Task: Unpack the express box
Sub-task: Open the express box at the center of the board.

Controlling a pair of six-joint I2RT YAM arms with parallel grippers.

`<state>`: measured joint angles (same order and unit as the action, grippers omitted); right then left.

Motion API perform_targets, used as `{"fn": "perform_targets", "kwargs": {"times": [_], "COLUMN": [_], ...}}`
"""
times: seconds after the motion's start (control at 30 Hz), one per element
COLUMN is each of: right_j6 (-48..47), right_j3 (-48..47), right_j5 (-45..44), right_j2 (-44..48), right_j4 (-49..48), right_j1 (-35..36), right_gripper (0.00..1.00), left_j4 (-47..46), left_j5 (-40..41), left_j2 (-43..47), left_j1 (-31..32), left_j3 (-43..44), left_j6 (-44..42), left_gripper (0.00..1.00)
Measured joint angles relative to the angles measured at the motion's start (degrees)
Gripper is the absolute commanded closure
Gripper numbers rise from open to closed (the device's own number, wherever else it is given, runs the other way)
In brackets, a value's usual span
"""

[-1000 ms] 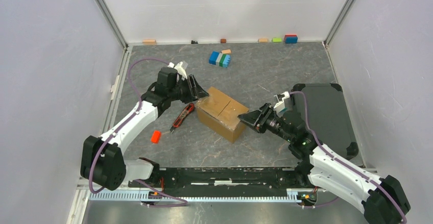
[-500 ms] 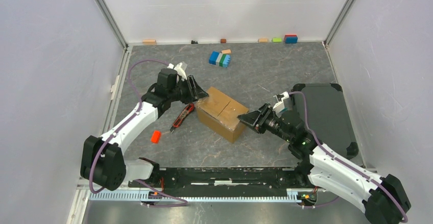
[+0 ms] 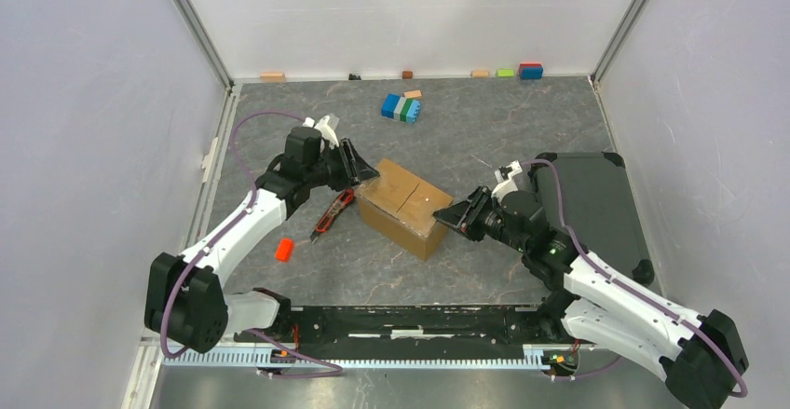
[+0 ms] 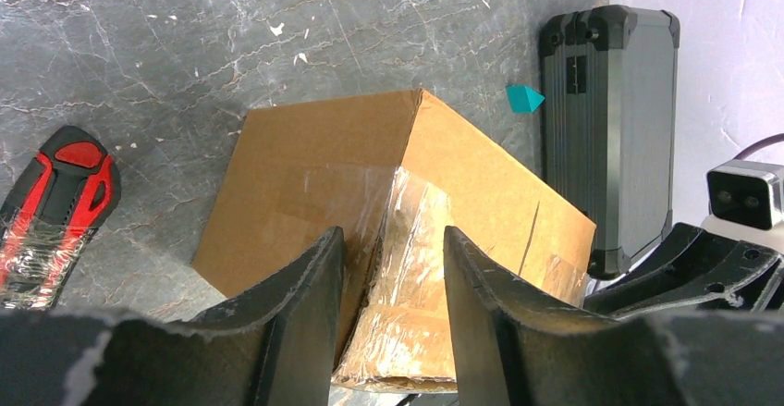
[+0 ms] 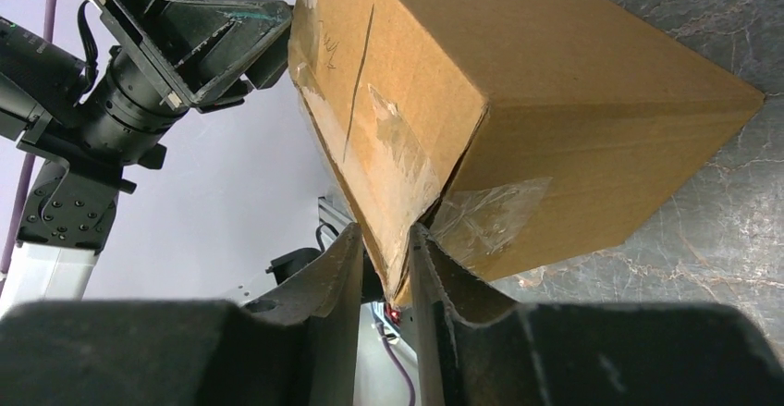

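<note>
The express box [image 3: 405,206], a brown taped carton with its flaps closed, sits mid-table. My left gripper [image 3: 366,172] is at its far left corner. In the left wrist view the gripper [image 4: 393,238] is open, its fingers straddling the taped corner of the box [image 4: 305,166]. My right gripper [image 3: 454,218] is at the box's near right corner. In the right wrist view it [image 5: 384,239] is closing at the taped corner of the box [image 5: 573,101].
A red-and-black box cutter [image 3: 333,211] lies left of the box, also in the left wrist view [image 4: 55,203]. An orange block [image 3: 284,250] lies nearer left. A black case [image 3: 587,213] lies right. A blue-green block cluster [image 3: 401,107] is behind, with small blocks along the back wall.
My right gripper has turned slightly, still at the box's near right corner. The left arm has barely moved.
</note>
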<state>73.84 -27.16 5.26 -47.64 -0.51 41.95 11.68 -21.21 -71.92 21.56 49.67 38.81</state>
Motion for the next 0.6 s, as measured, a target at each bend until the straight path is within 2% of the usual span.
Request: {"fn": "perform_targets", "kwargs": {"times": [0.17, 0.3, 0.6], "right_j6": [-0.3, -0.3, 1.4], "right_j3": [-0.9, -1.0, -1.0], "right_j5": [-1.1, -1.5, -1.2], "right_j2": [-0.7, -0.9, -1.5], "right_j4": [1.6, 2.3, 1.9], "right_j1": [0.7, 1.0, 1.1], "right_gripper": [0.83, 0.99, 1.0], "left_j4": [-0.3, -0.8, -1.4], "left_j5": [0.3, 0.8, 1.7], "left_j2": [0.4, 0.7, 2.1], "left_j1": [0.1, 0.2, 0.3], "left_j3": [-0.4, -0.9, -2.0], "left_j6": [0.4, 0.9, 1.1], "left_gripper": [0.51, 0.51, 0.5]}}
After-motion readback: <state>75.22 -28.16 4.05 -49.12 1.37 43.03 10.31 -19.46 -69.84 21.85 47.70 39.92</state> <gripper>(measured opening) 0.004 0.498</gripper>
